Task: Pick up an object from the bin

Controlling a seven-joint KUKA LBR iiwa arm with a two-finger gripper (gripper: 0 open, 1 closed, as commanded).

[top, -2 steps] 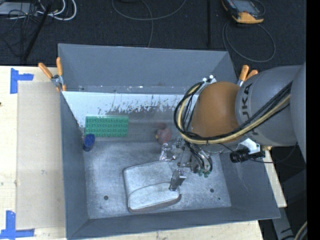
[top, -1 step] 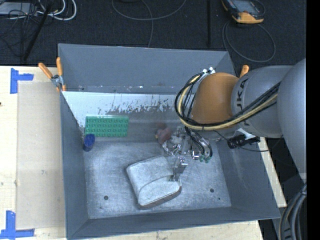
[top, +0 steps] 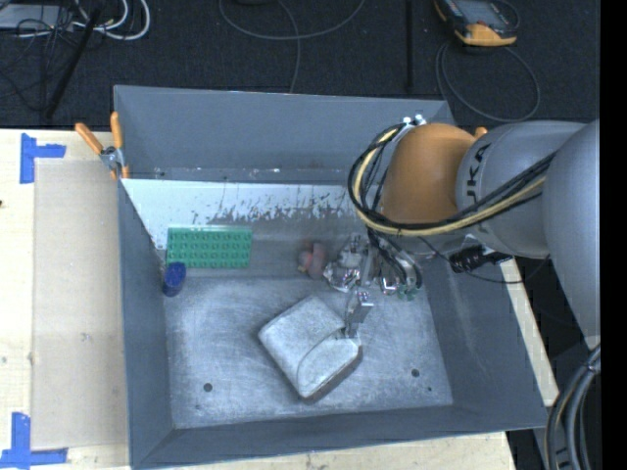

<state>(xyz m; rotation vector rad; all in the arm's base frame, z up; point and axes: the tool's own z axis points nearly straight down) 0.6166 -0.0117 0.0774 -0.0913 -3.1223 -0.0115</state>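
Note:
My gripper (top: 351, 329) reaches down from the right into the middle of the bin, its fingertip touching the right upper edge of a flat grey pouch-like pad (top: 306, 348) that lies on the bin floor. A small pinkish lump (top: 313, 257) lies just behind the gripper near the back wall.
A green studded building plate (top: 208, 248) leans at the back left of the bin, with a small blue cap-like piece (top: 173, 279) below its left end. The arm with its orange cover and cables takes up the bin's right side.

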